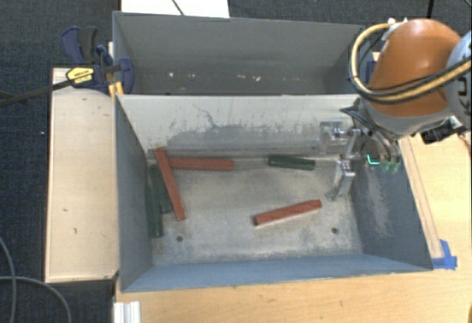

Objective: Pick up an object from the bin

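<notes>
Camera view has the pincer [338,192] low in the right part of the grey bin [391,229], hanging under the orange wrist cover [411,56] close to the right wall. Whether it is released or clenched I cannot tell, and nothing can be made out in its grasp.

Just to its left and slightly nearer lies the closest thing, a flat red-brown bar [287,212] on the bin floor. The bar's right end comes almost under the pincer's tip. Its long axis runs left to right, with the right end tilted a little toward the far side, so the bulk of it stretches away leftward from the pincer.

Farther off, to the left and toward the far wall, sits a short dark green bar [291,162], also lying left to right. Well apart at the left are a long red-brown bar [200,164] along the far wall, a slanted red-brown bar [170,187] and a dark green stick [153,205] beside the left wall.

My reading is that the coming move turns on shifting left toward the closest bar's middle and closing across its narrow width.
</notes>
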Tool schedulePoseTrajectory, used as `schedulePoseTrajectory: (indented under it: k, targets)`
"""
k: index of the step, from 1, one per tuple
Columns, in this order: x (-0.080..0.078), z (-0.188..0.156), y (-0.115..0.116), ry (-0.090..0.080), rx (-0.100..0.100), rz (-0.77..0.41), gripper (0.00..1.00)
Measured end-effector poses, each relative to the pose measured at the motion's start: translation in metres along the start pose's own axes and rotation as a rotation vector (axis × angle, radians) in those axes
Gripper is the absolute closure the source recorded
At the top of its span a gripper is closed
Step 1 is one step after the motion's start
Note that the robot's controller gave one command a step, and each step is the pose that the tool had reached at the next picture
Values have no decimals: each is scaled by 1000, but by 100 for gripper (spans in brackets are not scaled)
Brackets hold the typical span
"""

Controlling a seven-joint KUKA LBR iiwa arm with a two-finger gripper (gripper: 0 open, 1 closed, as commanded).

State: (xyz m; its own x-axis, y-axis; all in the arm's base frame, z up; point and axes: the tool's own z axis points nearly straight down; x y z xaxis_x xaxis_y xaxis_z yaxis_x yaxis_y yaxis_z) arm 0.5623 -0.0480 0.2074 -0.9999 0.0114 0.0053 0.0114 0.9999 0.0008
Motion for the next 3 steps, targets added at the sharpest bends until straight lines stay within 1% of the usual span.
schedulePoseTrajectory:
  k: [1, 2, 3]
  targets:
    - [-1, -5, 0, -8, 1, -1, 0]
    - [-1, 30, 12, -16, 2, -60, 0]
    - [-7, 97, 0, -12, 1, -163, 0]
